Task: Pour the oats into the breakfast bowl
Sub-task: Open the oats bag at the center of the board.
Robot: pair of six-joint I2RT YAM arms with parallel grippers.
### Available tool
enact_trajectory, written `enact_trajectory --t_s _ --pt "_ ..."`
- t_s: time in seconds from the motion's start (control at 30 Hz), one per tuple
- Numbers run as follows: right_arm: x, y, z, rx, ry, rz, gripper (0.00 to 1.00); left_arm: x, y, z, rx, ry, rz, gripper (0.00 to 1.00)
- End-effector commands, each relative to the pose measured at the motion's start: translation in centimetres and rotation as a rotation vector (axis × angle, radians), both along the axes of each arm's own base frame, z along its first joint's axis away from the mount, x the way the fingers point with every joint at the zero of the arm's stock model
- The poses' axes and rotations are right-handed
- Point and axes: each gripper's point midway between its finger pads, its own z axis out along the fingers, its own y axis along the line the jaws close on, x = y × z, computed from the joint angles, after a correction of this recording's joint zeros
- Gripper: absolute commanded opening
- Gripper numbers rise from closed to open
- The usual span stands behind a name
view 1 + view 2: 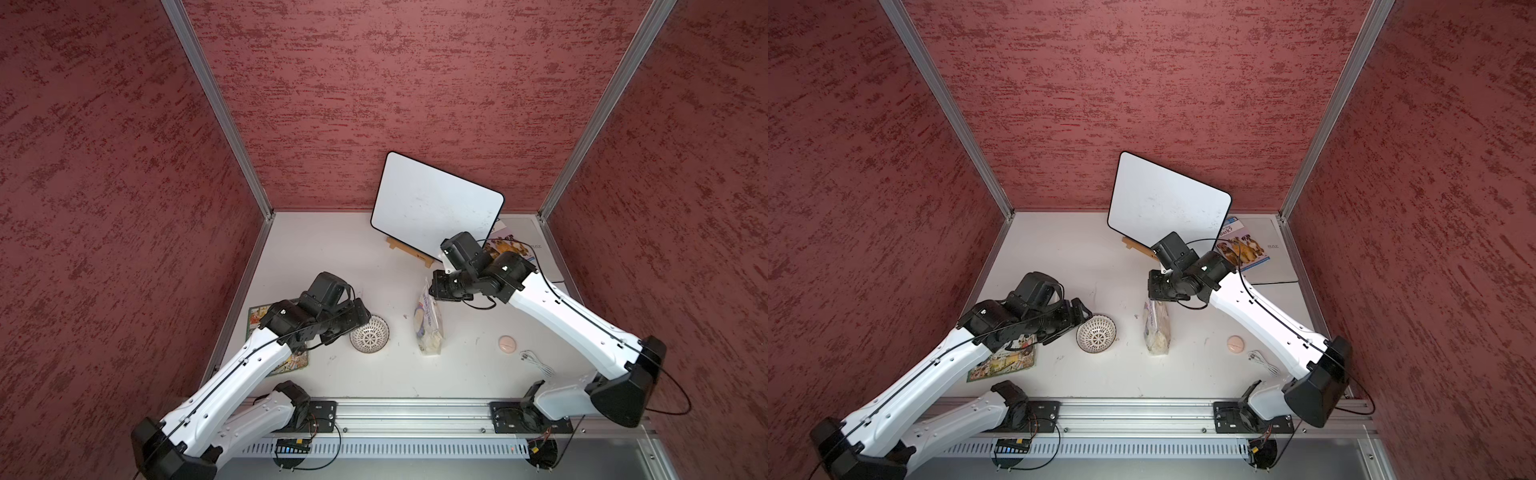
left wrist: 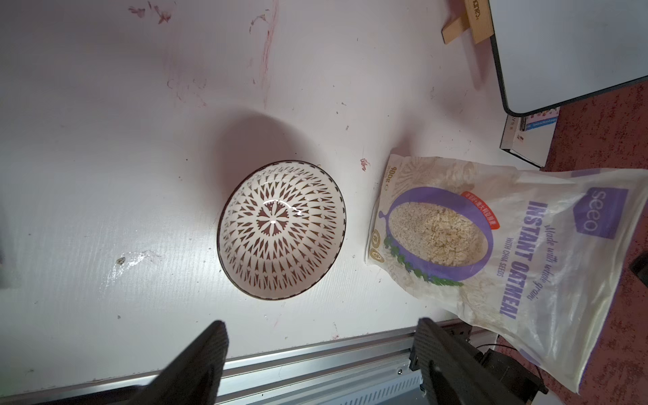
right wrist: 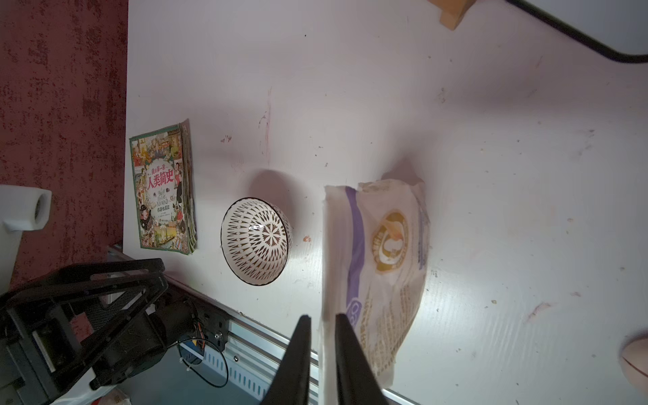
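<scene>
The breakfast bowl [image 1: 369, 339] [image 1: 1096, 333] sits upright on the white table, white with a dark lattice inside and nothing in it [image 2: 280, 231]. To its right stands the oats pouch [image 1: 428, 324] [image 1: 1156, 328], a clear bag with purple lettering and pale flakes in its lower part [image 2: 491, 245]. My right gripper [image 3: 322, 316] is narrowly shut on the pouch's top edge [image 3: 382, 263], coming in from the right. My left gripper [image 2: 322, 326] hangs open and holds nothing, just left of the bowl [image 1: 1084, 311].
A whiteboard [image 1: 436, 199] leans on a wooden easel at the back. An illustrated book [image 3: 161, 189] lies under the left arm; a dog book [image 1: 1241, 245] lies at the back right. A pinkish disc [image 1: 507, 344] and a white cable [image 1: 536, 363] lie right of the pouch.
</scene>
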Motion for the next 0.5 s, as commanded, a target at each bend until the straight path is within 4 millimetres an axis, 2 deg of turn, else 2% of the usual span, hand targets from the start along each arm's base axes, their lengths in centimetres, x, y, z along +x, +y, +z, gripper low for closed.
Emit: enact_trajectory --t_s 0.0,0.47 --pt "-0.02 0.23 -0.64 -0.019 -0.009 0.011 0.16 0.03 -0.21 -0.06 -0.005 -0.007 -0.007 0.87" --pt "-0.28 -0.20 -1.02 -0.030 -0.008 0.003 0.07 0.16 -0.59 0.16 -0.019 -0.015 -0.015 0.87"
